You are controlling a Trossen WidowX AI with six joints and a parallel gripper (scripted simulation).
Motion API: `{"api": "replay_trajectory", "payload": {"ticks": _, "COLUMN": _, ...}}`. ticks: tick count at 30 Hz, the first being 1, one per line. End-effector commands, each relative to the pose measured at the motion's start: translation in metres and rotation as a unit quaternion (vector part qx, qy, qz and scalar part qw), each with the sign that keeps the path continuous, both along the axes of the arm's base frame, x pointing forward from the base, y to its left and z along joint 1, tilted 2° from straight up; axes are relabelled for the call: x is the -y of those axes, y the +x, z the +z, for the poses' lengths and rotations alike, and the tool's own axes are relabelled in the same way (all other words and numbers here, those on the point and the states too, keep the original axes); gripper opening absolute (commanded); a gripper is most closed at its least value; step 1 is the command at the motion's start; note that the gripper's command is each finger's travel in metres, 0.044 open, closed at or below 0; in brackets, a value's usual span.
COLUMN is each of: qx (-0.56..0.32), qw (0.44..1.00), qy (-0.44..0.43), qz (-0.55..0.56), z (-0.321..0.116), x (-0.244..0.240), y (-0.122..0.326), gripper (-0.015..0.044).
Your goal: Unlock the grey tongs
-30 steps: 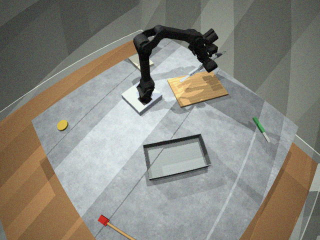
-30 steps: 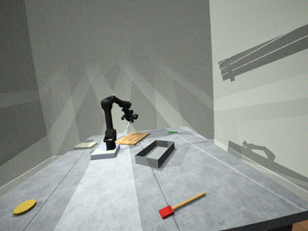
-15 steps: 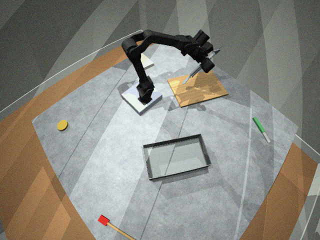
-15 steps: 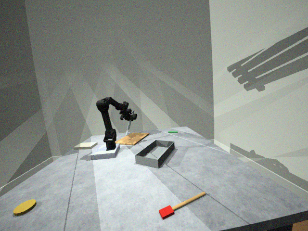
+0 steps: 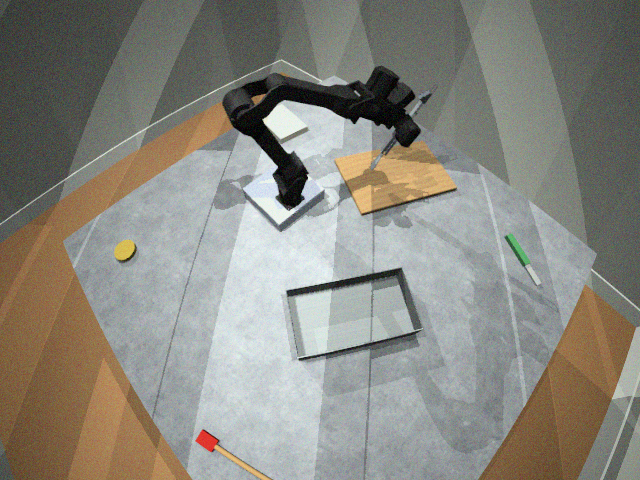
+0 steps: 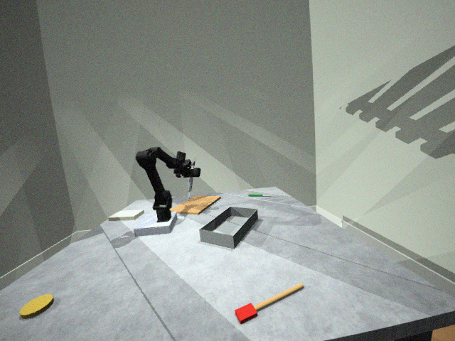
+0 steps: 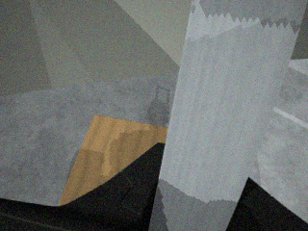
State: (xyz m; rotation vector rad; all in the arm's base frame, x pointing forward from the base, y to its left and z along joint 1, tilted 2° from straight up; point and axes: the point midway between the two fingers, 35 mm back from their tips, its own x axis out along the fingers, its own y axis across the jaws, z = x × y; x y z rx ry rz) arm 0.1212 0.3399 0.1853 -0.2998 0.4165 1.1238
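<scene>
My gripper (image 5: 405, 129) (image 6: 191, 172) is shut on the grey tongs (image 5: 383, 151) (image 6: 190, 187) (image 7: 218, 115) and holds them in the air above the wooden board (image 5: 408, 180) (image 6: 200, 203) (image 7: 110, 148). The tongs hang steeply with their tips pointing down toward the board's near left part, and their hinge end sticks up behind the gripper. The tips are above the board and do not touch it. In the wrist view the tongs fill the middle as a wide grey blade. The grey roasting tin (image 5: 302, 330) (image 6: 220, 236) stands empty in the middle of the table.
The arm's white base plate (image 5: 263, 198) (image 6: 146, 229) is left of the board. A cream slab (image 5: 286, 124) (image 6: 124, 214) lies behind it. A green marker (image 5: 521, 255) (image 6: 259, 195), a yellow disc (image 5: 124, 250) (image 6: 35, 305) and a red-headed spatula (image 5: 227, 454) (image 6: 264, 303) lie further off.
</scene>
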Motion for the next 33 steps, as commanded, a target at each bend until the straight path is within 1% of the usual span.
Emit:
{"api": "replay_trajectory", "payload": {"ticks": 1, "qx": 0.016, "qw": 0.999, "qy": 0.033, "qz": -0.002, "z": 0.0074, "x": 0.0057, "y": -0.0013, "gripper": -0.015}}
{"api": "replay_trajectory", "payload": {"ticks": 6, "qx": 0.025, "qw": 0.998, "qy": 0.059, "qz": -0.002, "z": 0.01, "x": 0.0117, "y": -0.0032, "gripper": -0.015}}
{"api": "replay_trajectory", "payload": {"ticks": 33, "qx": 0.025, "qw": 0.998, "qy": 0.059, "qz": -0.002, "z": 0.01, "x": 0.0117, "y": -0.0032, "gripper": -0.015}}
